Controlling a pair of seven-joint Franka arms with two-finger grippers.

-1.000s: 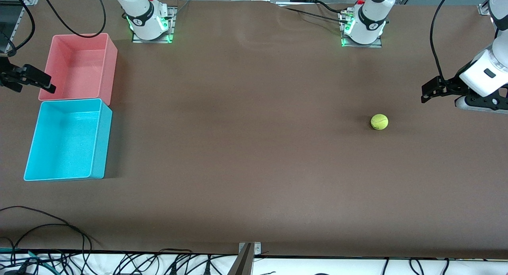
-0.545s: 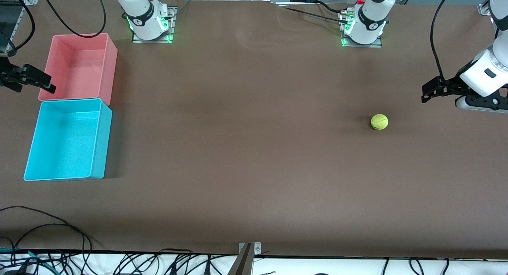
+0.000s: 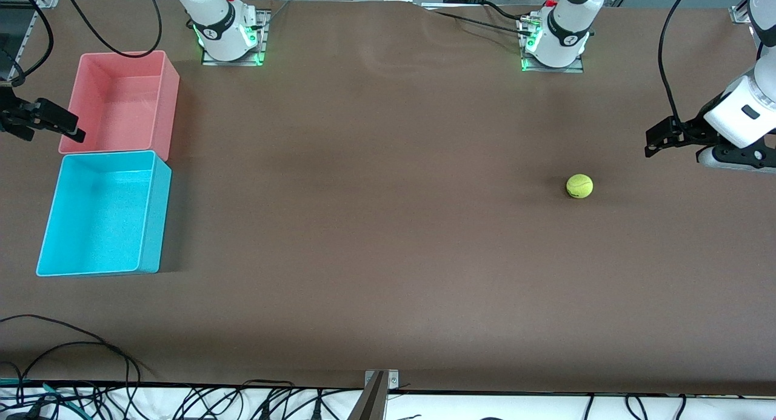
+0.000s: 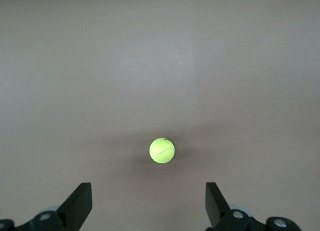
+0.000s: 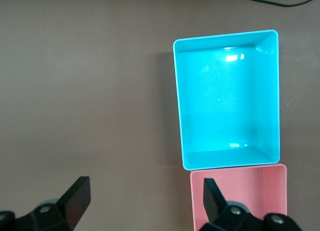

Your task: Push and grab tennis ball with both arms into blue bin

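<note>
Front view, ball: the tennis ball lies bare on the table toward the left arm's end, touched by nothing.
Front view, bins: the blue bin stands at the right arm's end of the table, touching the pink bin, which is farther from the front camera. Both look empty.
Front view, left claw: the left claw hangs in the air near the ball, at the table's left-arm end, holding nothing.
Front view, right claw: the right claw hovers at the outer edge of the pink bin, well apart from the ball; this arm waits.
Left wrist view: the ball sits ahead of the left claw, centred between the two spread fingers, which stand wide open and empty. The ball has no long axis, so no wrist turn is needed.
Right wrist view: the right claw is likewise wide open and empty, with the blue bin and the pink bin below it.
Key relation: the left arm is by far the nearer to the ball, and the bin lies across the whole table from it, toward the right arm. In my judgement the left claw must get on the ball's outer side and push it toward the right arm's reach.
</note>
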